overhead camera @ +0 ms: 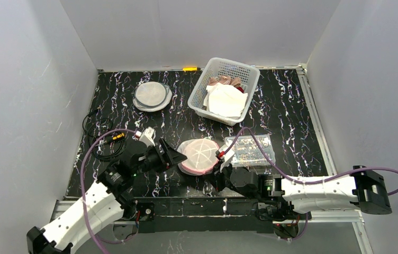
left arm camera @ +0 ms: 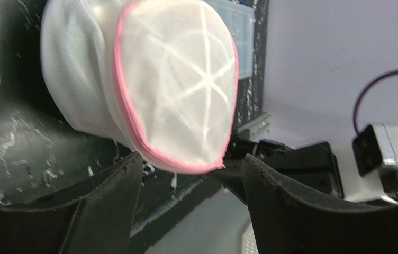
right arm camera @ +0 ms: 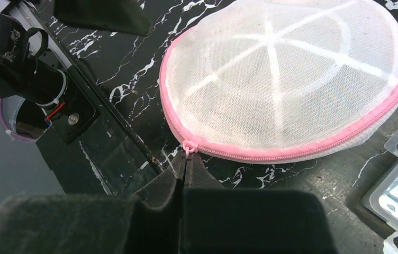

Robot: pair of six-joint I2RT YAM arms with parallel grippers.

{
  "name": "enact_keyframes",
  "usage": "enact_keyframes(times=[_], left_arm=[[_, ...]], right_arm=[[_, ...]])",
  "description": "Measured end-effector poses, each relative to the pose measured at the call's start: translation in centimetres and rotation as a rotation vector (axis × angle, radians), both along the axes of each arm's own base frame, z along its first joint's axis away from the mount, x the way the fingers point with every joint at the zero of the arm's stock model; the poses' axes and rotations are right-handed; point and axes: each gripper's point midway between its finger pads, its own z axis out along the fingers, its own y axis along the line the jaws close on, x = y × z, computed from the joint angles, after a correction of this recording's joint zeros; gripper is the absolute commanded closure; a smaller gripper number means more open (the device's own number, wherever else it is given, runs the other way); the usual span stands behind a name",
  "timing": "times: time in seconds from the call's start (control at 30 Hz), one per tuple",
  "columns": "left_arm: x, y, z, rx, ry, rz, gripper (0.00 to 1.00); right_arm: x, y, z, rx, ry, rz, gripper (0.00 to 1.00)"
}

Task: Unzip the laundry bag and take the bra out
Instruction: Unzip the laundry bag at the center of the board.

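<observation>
The laundry bag [overhead camera: 199,155] is a round white mesh pouch with a pink zipper rim, lying near the table's front edge between both arms. It also shows in the left wrist view [left arm camera: 175,84] and the right wrist view [right arm camera: 287,79]. My right gripper [right arm camera: 186,161] is shut on the pink zipper pull [right arm camera: 188,147] at the bag's near rim; it also shows from above [overhead camera: 215,170]. My left gripper [left arm camera: 191,169] is open, its jaws standing either side of the bag's left edge [overhead camera: 178,157]. The bra is hidden inside the mesh.
A white basket [overhead camera: 201,96] with folded cloths stands at the back. A clear plastic box [overhead camera: 250,148] lies right beside the bag. More round mesh bags [overhead camera: 152,95] lie at the back left. A black cable [overhead camera: 99,140] coils at the left. The table's front rail runs just below the bag.
</observation>
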Motion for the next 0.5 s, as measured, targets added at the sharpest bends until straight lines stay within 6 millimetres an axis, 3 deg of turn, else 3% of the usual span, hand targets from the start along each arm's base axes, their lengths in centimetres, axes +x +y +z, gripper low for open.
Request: enact_keyframes(times=[0.13, 0.27, 0.37, 0.5], left_arm=[[-2.3, -0.3, 0.6, -0.065, 0.029, -0.012, 0.32], [-5.0, -1.5, -0.1, -0.070, 0.095, -0.043, 0.24], [-5.9, -2.6, -1.0, -0.040, 0.127, -0.044, 0.22], [-5.7, -3.9, -2.4, 0.017, 0.164, 0.003, 0.22]], right_arm=[[-0.1, 0.3, 0.0, 0.006, 0.001, 0.006, 0.99], [-0.2, 0.7, -0.6, -0.008, 0.006, 0.015, 0.99], [-0.4, 1.1, -1.1, -0.022, 0.012, 0.028, 0.99], [-0.5, 1.6, -0.7, -0.016, 0.012, 0.036, 0.99]])
